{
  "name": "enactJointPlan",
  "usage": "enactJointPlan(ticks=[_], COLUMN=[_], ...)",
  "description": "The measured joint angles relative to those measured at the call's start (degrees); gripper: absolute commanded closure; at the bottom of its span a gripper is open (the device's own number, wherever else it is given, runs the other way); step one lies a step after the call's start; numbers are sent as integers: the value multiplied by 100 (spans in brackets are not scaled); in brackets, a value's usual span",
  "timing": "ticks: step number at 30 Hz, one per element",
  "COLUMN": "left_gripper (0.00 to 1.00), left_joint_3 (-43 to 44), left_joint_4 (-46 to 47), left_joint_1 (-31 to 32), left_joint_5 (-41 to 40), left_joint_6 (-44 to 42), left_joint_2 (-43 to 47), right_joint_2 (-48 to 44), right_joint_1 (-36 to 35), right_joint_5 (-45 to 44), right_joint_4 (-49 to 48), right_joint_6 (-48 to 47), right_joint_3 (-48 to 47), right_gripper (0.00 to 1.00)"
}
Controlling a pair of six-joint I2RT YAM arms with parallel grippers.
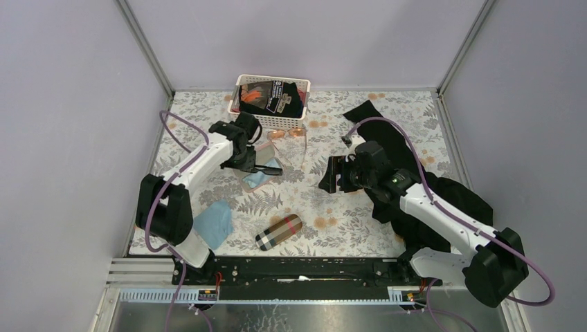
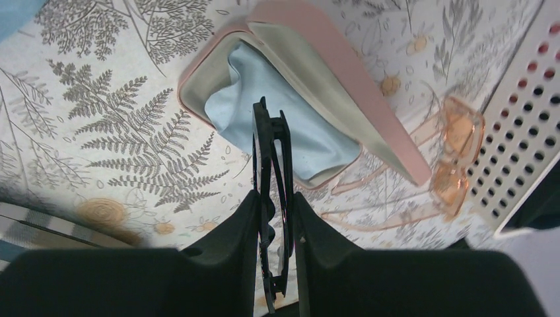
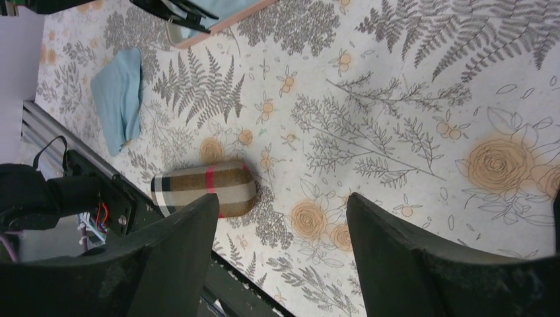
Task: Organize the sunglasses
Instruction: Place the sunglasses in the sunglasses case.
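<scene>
- Two cases are out on the table [image 1: 332,221]. The nearer one, the plaid case [image 3: 203,188], lies shut at about 6 o'clock in the top view, with a loose blue cloth [image 1: 213,223] at 8 o'clock.
- The right gripper [image 3: 282,211] hovers over bare tabletop just to the 3 o'clock side of centre. Its jaws are spread wide with nothing between them.
- The left gripper [image 2: 274,198], at 9 o'clock of centre, is closed to a narrow gap on the black sunglasses [image 2: 271,152]. It pinches the folded pair edge-on, so the frame sticks out ahead of the fingertips.
- Just beyond those fingertips the pink case [image 2: 370,99] lies open with its lid raised. A light-blue lining cloth [image 2: 290,125] is bunched in the tray, and the frame's far end hangs over it. Whether it touches the cloth I cannot tell.
- The step in hand looks like seating the black pair in that tray.
  - Line the frame's long side up with the tray's long side.
  - Lower it until it rests on the cloth, staying off the lid at 1 o'clock in the wrist view.
  - Let go only once the whole frame is inside the rim.
  - The bunched cloth may hold the pair high and stop the lid from closing.
- Farther off, the orange sunglasses [image 2: 455,152] lie arms-open on the table at 12 o'clock in the top view, between the pink case and the white basket [image 2: 528,119]. They are close enough that a sideways wrist swing could knock them.
</scene>
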State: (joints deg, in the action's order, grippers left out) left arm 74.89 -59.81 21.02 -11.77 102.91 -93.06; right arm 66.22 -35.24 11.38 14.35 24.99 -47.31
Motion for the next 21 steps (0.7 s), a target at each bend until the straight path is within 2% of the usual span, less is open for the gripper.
enactJointPlan(ticks=[5, 9, 21], left_gripper=[100, 100, 100], left_joint_3=[-278, -660, -761], left_joint_4=[66, 326, 623], left_joint_1=[136, 293, 407], left_joint_5=[-142, -118, -46], left_joint_6=[938, 1298, 1550], left_joint_2=[7, 35, 33], right_joint_2=[-98, -170, -254], right_joint_1=[0, 0, 0], right_joint_5=[278, 446, 852], right_joint_4=[48, 61, 46], right_joint_6=[-39, -98, -118], right_joint_3=[131, 166, 348], right_gripper=[22, 22, 22])
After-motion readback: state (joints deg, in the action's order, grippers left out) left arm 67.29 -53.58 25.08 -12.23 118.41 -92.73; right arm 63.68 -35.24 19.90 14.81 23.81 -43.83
